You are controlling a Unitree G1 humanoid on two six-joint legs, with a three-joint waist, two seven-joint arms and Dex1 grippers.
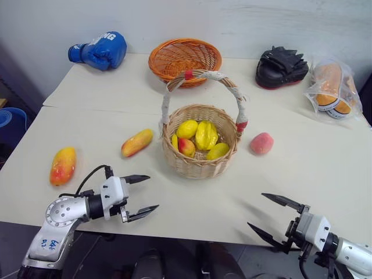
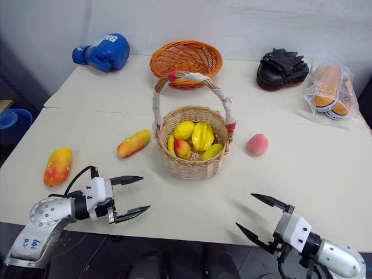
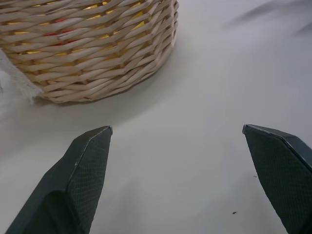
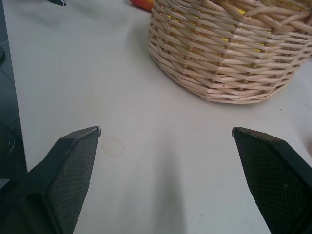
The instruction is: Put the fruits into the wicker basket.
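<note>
Holding several yellow fruits, the wicker basket (image 1: 199, 152) sits mid-table; two mangoes (image 1: 137, 142) and a peach (image 1: 261, 143) remain outside, left gripper (image 1: 142, 195) and right gripper (image 1: 272, 218) empty, jaws apart.

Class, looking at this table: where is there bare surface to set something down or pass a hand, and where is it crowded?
Bare: the near strip between the wicker basket and the two open end effectors, left and right; also the right side beyond the peach. Crowded: the far edge, with boxing glove, orange basket, black mitt and bagged items.
</note>
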